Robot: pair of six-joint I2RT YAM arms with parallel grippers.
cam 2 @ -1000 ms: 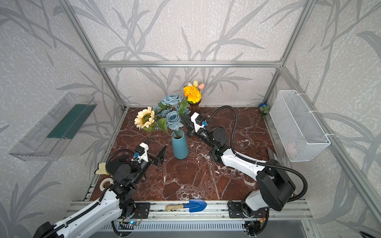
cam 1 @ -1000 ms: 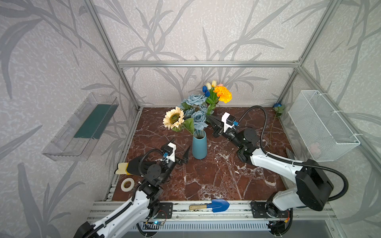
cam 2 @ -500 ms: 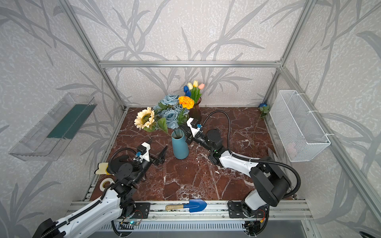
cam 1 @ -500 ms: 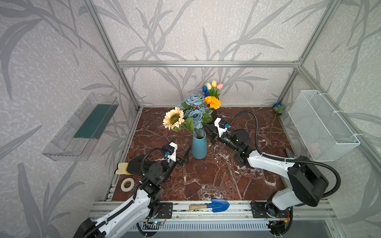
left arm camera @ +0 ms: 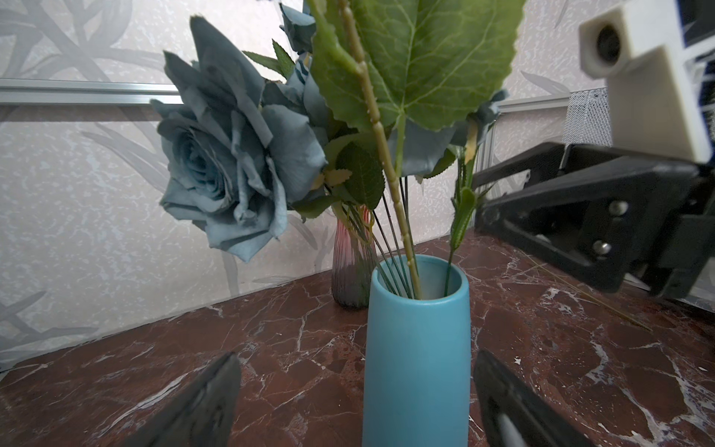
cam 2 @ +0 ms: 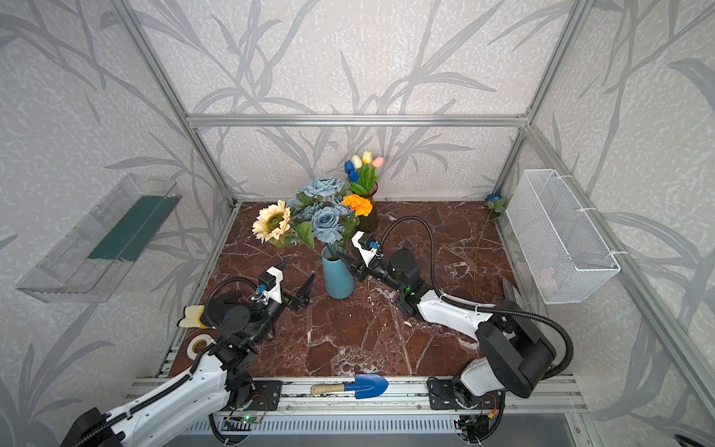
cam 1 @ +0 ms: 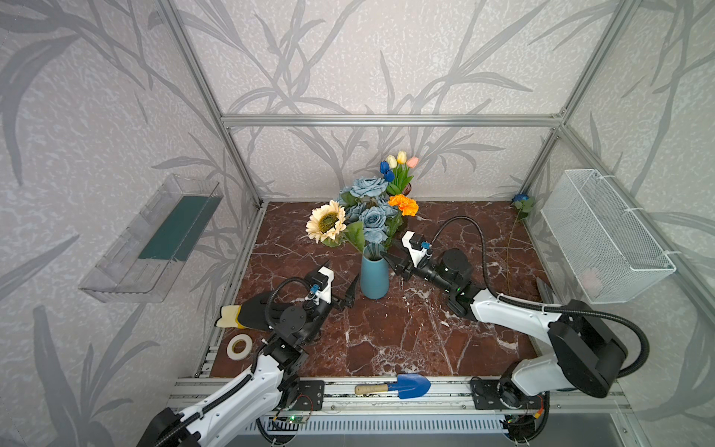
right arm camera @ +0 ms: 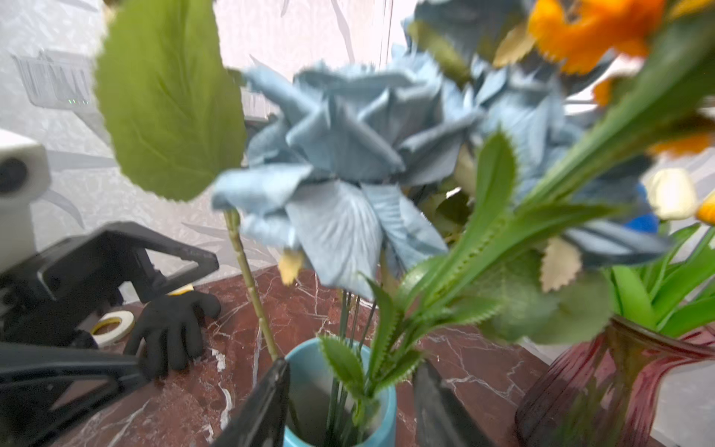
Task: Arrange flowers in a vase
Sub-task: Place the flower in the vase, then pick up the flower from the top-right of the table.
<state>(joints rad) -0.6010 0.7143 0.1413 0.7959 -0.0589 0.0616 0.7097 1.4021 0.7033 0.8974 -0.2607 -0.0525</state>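
Note:
A blue vase (cam 1: 374, 276) (cam 2: 337, 276) (left arm camera: 416, 348) stands mid-floor and holds flowers: a cream sunflower (cam 1: 327, 221), dusty-blue roses (cam 1: 373, 220) (left arm camera: 228, 174) and an orange marigold (cam 1: 404, 204) (right arm camera: 588, 31). My right gripper (cam 1: 392, 265) (right arm camera: 352, 371) is open just above the vase rim (right arm camera: 387, 410), its jaws apart on either side of the marigold's leafy stem (right arm camera: 387, 336) without touching it. My left gripper (cam 1: 342, 271) (left arm camera: 356, 363) is open on the vase's left, low, with the vase body beyond its spread fingers and apart from them. A deep blue rose (cam 1: 520, 199) lies in the back right corner.
A dark red glass vase (cam 1: 405, 189) (right arm camera: 619, 387) with tulips (cam 1: 398, 164) stands behind the blue vase. A black glove (cam 1: 251, 315) and a tape roll (cam 1: 238, 345) lie at the left edge. A blue trowel (cam 1: 402, 386) rests on the front rail. A wire basket (cam 1: 603, 236) hangs on the right wall.
My right gripper came down to the vase mouth with the marigold stem, then opened and let it go. The marigold now sits lower among the roses. The left arm stayed still.

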